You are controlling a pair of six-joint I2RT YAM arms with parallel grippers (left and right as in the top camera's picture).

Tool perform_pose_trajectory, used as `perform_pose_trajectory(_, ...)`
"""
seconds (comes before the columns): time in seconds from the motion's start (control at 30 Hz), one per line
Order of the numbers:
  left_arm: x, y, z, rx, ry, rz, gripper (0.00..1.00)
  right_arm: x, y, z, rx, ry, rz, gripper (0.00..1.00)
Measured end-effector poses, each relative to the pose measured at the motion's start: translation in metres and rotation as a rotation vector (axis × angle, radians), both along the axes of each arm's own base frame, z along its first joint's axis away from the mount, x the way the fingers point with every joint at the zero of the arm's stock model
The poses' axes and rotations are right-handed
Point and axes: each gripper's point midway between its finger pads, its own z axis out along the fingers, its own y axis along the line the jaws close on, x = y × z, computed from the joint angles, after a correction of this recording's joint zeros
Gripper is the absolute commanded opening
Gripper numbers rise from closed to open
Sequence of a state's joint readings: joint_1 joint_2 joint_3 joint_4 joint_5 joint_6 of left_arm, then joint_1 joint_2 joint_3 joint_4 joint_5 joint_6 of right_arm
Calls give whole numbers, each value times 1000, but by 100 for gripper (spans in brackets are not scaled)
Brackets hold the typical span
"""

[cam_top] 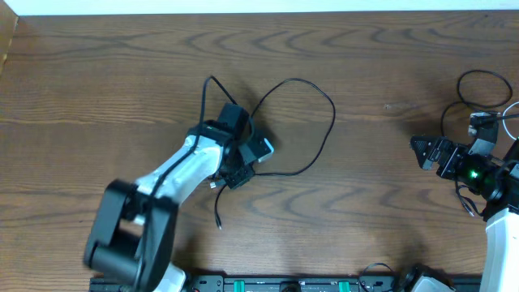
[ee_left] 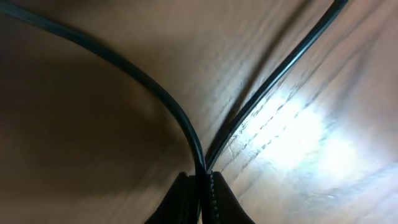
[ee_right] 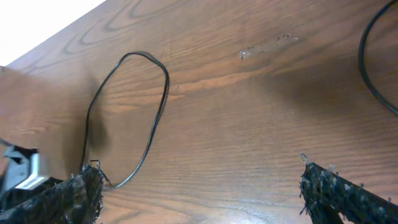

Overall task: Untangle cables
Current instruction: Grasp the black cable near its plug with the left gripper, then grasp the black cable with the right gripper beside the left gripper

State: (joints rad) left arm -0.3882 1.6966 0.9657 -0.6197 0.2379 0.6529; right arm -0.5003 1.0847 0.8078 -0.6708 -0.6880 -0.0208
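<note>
The left gripper (cam_top: 243, 154) is stretched out over the middle of the wooden table (cam_top: 97, 73), its jaws closed on the black cable (cam_top: 331, 113). In the left wrist view two strands of that cable run across the wood and meet right at the pinched fingertips (ee_left: 214, 193), where they are clamped together. From above, the cable swings out from the left gripper in one wide loop on the side toward the right arm and comes back in under the gripper. One short stretch trails back beside the left arm and ends in a small plug (cam_top: 219, 226) lying on the wood. The right gripper (cam_top: 420, 151) sits well apart from the left gripper, high over bare wood, with its jaws spread wide and nothing between them. A separate loop of black cord (cam_top: 482, 72) lies farther still from the left gripper, just beside the right arm.
</note>
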Motion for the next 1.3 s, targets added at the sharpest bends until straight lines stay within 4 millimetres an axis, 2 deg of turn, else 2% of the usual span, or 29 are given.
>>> perform_pose_trajectory(0.07,6,-2,21,-28,-64,10,7,0,0,0,16,8,-14,99)
perform_pose_trajectory(0.3,23,-10,117,-158,-362,27,7,1,0,1,109,48,-98,99)
perform_pose_trajectory(0.47,20,-8,159,-217,-483,41,8,1,6,5,198,62,-119,99)
perform_pose_trajectory(0.7,10,-15,198,-335,-563,51,7,0,30,22,343,30,-29,96)
perform_pose_trajectory(0.9,5,-41,240,-552,-622,16,8,-3,47,37,469,23,24,97)
perform_pose_trajectory(1.0,1,-51,257,-644,-629,5,8,-1,59,42,454,-7,95,97)
perform_pose_trajectory(1.13,-8,-59,270,-723,-615,-17,7,-1,82,38,404,-2,182,98)
perform_pose_trajectory(1.3,-19,-64,279,-784,-591,-41,7,6,108,24,333,47,224,99)
